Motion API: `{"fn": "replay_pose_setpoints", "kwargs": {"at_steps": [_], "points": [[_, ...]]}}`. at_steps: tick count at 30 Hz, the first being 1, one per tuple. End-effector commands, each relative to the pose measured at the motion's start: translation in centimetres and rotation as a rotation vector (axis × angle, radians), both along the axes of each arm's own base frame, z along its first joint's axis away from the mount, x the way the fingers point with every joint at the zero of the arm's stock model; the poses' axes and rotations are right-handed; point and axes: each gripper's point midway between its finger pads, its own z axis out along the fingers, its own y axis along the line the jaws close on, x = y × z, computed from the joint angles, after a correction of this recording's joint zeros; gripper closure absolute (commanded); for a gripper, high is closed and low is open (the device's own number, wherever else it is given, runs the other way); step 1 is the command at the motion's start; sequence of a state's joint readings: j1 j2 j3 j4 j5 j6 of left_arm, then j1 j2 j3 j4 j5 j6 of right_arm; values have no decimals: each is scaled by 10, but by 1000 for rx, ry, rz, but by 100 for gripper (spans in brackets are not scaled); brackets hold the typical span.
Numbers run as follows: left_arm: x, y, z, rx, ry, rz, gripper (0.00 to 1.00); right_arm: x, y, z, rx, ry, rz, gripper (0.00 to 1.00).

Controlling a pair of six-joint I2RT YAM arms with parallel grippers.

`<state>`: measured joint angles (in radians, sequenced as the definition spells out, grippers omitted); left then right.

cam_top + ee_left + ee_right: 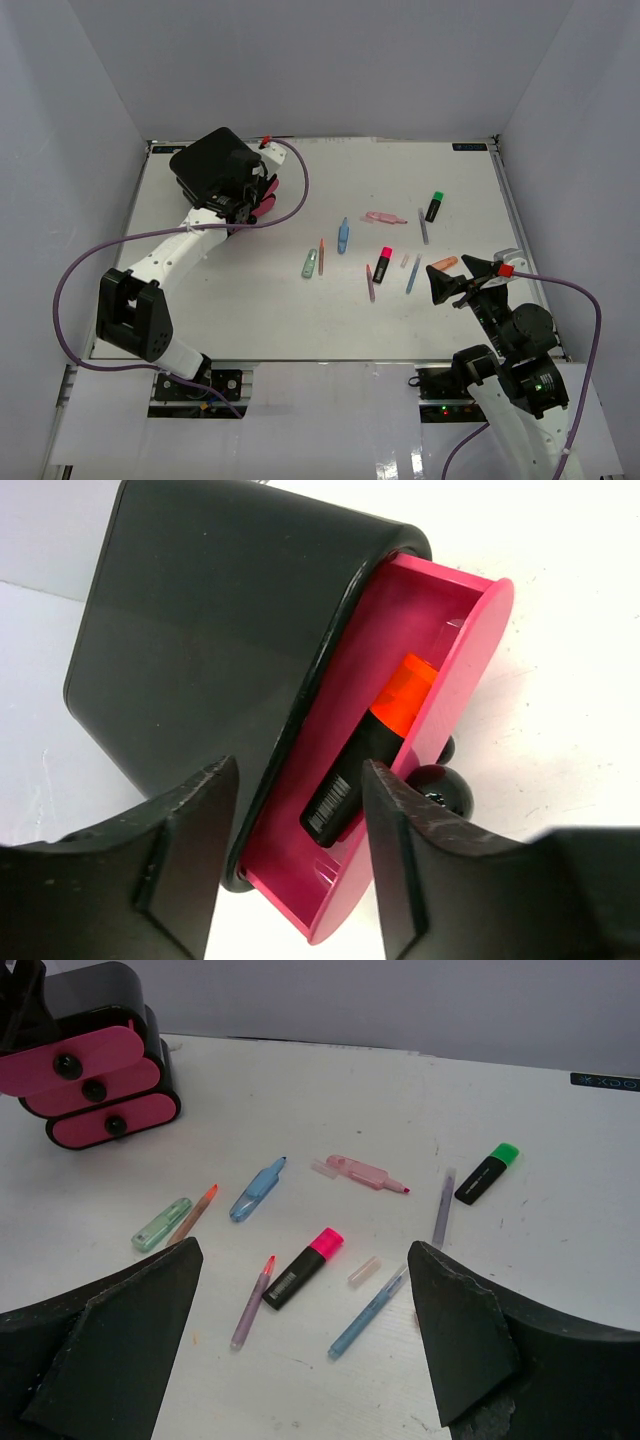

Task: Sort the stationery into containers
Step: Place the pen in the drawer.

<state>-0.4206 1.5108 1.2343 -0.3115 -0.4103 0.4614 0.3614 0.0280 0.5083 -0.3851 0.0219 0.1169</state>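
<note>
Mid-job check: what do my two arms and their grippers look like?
The left arm and right arm have white links and black joint housings. A purple cable loops from each, with a small red tab at the wrist. The left gripper and right gripper have black, wedge-shaped, scuffed fingers.

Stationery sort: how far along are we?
Done: one orange-capped highlighter lies in the open pink drawer. In hand: nothing; left end effector is open at that drawer, right end effector open over the table. Left: pink-capped highlighter, green-capped highlighter, pens and pastel pieces, roughly ten items, loose on the table.
</note>
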Motion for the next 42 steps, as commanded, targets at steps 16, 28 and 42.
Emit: {"fn": "replay_pose_setpoints", "kwargs": {"at_steps": [16, 28, 42], "points": [[-27, -33, 53, -355, 3, -49, 26, 2, 3, 11, -2, -46, 15, 10], [-28, -49, 25, -389, 154, -58, 17, 2, 3, 9, -4, -40, 15, 10], [-19, -56, -22, -397, 299, -49, 14, -1, 9, 10, -8, -47, 52, 10]]}}
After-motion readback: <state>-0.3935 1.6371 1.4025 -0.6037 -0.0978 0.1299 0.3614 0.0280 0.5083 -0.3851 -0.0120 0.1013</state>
